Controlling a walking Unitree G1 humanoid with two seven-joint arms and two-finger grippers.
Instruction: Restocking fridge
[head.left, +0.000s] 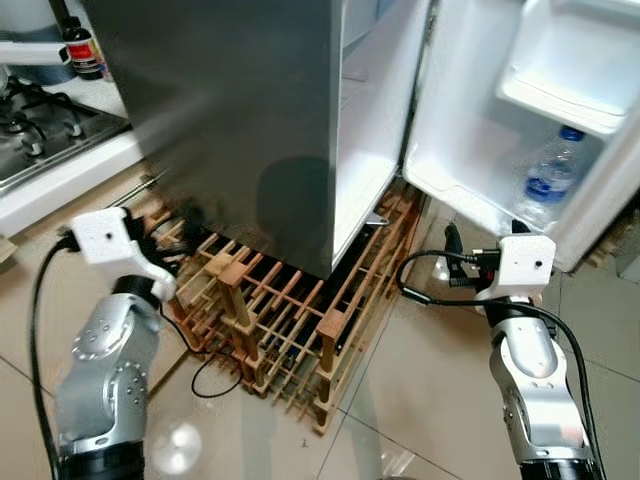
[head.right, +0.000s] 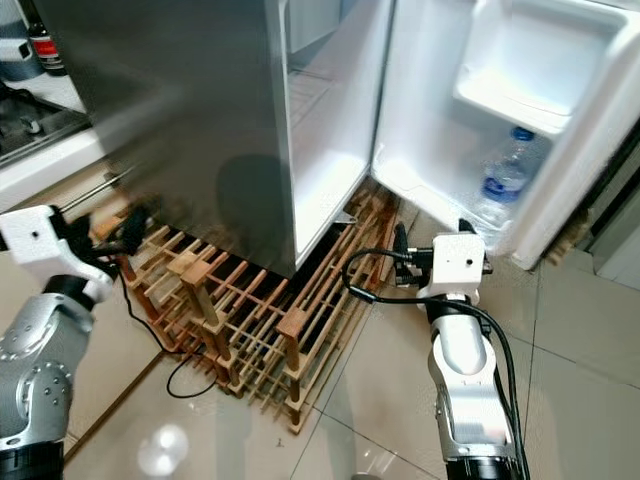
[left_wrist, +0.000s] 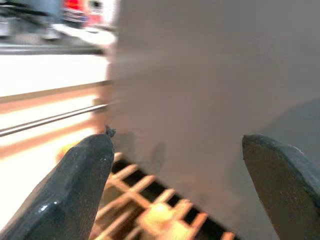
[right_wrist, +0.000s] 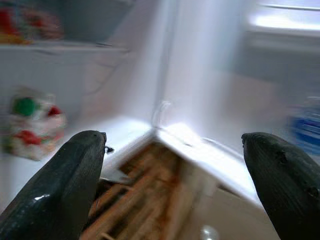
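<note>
The grey fridge (head.left: 240, 130) stands on a wooden slatted rack (head.left: 290, 320) with its white door (head.left: 470, 110) swung open to the right. A clear water bottle with a blue label (head.left: 548, 175) stands in the door's lower shelf. A red and green packet (right_wrist: 35, 125) lies blurred on a shelf inside the fridge. My left gripper (left_wrist: 177, 145) is open, low beside the fridge's steel side and over the rack's left end. My right gripper (right_wrist: 172, 137) is open and holds nothing, pointing at the fridge's bottom corner below the door.
A gas hob (head.left: 40, 130) sits in a white counter at the far left, with a dark bottle (head.left: 80, 45) behind it. A black cable (head.left: 215, 385) loops on the tiled floor (head.left: 420, 400) by the rack.
</note>
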